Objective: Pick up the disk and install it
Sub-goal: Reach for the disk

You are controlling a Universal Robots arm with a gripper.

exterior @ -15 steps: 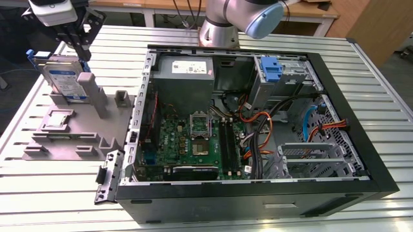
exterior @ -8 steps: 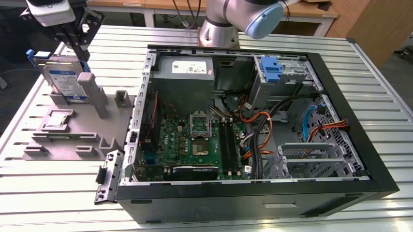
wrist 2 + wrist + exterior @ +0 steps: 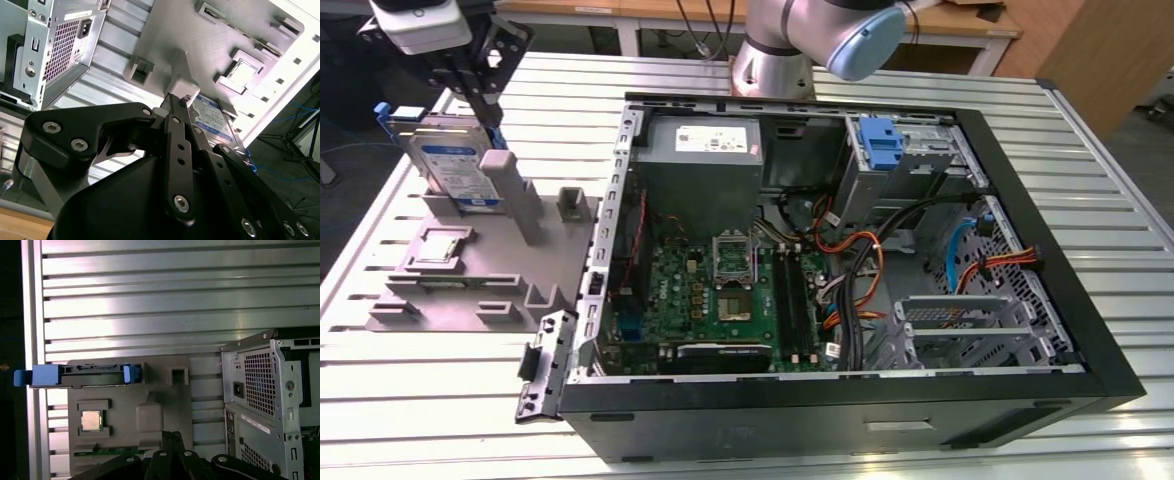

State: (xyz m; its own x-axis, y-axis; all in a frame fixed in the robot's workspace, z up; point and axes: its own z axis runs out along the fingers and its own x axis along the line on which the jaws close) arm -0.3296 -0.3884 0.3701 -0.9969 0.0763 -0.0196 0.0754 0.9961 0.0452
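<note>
1. Black metal gripper [image 3: 483,108] hung at the upper left of the exterior view, jaws together and gripping nothing.
2. Its tips were just above a tall grey plastic post [image 3: 507,185] and close beside the top edge of the flat silver-grey disk [image 3: 454,160] with the white-and-blue label and bright blue bracket.
3. The disk stood upright on edge in a slot of a grey plastic fixture [image 3: 467,270], at the exterior view's left, outside the computer.
4. In the first wrist view the disk [image 3: 85,375] appeared edge-on, blue bracket ends jutting from the fixture [image 3: 120,390], apart from the gripper [image 3: 172,436].
5. In the second wrist view the gripper [image 3: 177,102] sat near the post [image 3: 177,75], with the disk's label [image 3: 212,120] just beyond.
6. A small square silver chip [image 3: 91,421] lay in a recess of the fixture.
7. An open black tower computer case [image 3: 854,400] lay on its side at the centre of the exterior view, on a ribbed aluminium table [image 3: 427,400].
</note>
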